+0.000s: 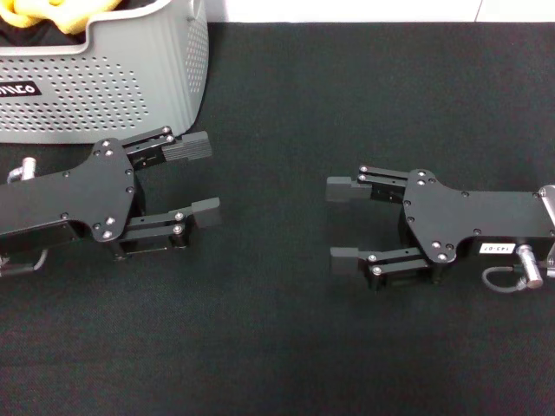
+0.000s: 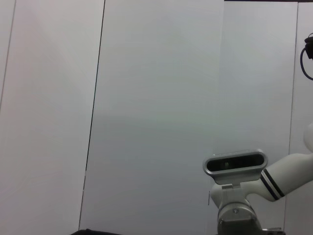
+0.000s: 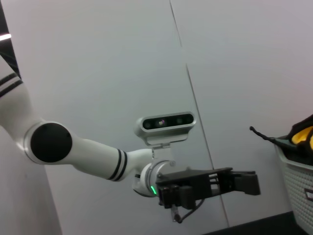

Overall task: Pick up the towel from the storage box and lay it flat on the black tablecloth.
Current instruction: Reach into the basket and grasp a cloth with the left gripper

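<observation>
Towel (image 1: 52, 15) was sitting bunched up inside the storage box (image 1: 130, 78) at the far left of the head view, only a bit of yellow poking over the rim next to some dark fabric, so basically nothing of the job was done at this point. Both arms were held well above the black tablecloth (image 1: 286, 347), fingers pointing toward each other across the middle. Left gripper (image 1: 201, 180) was just in front of the box's near wall, jaws spread wide with nothing between them, close to the box but not reaching in. Right gripper (image 1: 343, 224) was well off to the other side, also wide open and empty, looking pretty parked. From the right wrist view you could see the left gripper (image 3: 244, 182) side-on with the box's perforated wall (image 3: 296, 188) and a sliver of yellow at the edge; the left wrist view only showed wall panels and the other arm's camera, no help. My read: the whole thing was left to do, meaning lift the left arm up over the rim, reach down, grab the towel, pull it out, then spread it flat on the cloth. The spreading part would probably want both grippers, given it's wadded up.
</observation>
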`<state>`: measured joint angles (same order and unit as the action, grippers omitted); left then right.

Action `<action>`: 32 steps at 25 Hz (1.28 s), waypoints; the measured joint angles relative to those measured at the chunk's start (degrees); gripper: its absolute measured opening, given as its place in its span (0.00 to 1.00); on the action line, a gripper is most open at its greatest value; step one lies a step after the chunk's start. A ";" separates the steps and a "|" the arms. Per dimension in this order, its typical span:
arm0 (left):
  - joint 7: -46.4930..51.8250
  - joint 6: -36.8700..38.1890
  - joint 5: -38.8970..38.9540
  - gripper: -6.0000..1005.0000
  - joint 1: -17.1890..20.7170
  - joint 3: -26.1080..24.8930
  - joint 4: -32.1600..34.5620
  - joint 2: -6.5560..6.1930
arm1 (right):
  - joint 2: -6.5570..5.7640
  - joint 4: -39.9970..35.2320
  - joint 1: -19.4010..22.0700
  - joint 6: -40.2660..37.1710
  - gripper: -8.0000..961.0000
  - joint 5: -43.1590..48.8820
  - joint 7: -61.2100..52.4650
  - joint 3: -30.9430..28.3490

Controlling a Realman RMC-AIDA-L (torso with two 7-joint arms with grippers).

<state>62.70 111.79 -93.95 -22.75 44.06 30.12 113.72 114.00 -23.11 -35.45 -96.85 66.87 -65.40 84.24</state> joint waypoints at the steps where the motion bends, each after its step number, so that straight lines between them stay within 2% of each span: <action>1: 0.09 0.00 -0.06 0.78 -0.02 -0.04 0.00 0.00 | 0.03 -0.01 0.04 0.22 0.91 -0.05 0.15 -0.02; 12: -0.05 -0.65 0.06 0.78 -0.39 -0.24 0.09 -0.04 | 0.11 -0.01 -0.17 1.49 0.90 -0.32 0.49 -0.24; 17: 4.32 -1.09 2.61 0.78 -1.09 -4.23 4.09 0.26 | 0.09 0.71 1.14 2.81 0.90 0.02 0.84 -4.01; 20: 15.56 -3.97 4.08 0.78 -2.22 -8.33 13.72 0.75 | 0.04 0.76 2.62 3.27 0.90 0.00 1.39 -5.77; 25: 35.35 -17.05 0.63 0.74 -2.50 -10.26 36.15 1.51 | 0.11 1.00 5.14 4.62 0.90 -0.19 2.81 -6.74; 29: 45.77 -27.98 -13.40 0.72 -2.94 -9.97 52.52 2.88 | 0.68 2.26 6.23 5.68 0.90 -0.19 4.49 -7.53; 32: 52.88 -33.09 -29.53 0.72 -4.85 -9.48 59.06 4.25 | 0.98 2.69 6.54 6.45 0.90 -0.35 4.92 -7.59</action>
<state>115.58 78.70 -123.48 -27.59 34.59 89.18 117.96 114.98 -20.42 -28.91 -90.40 66.52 -60.49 76.65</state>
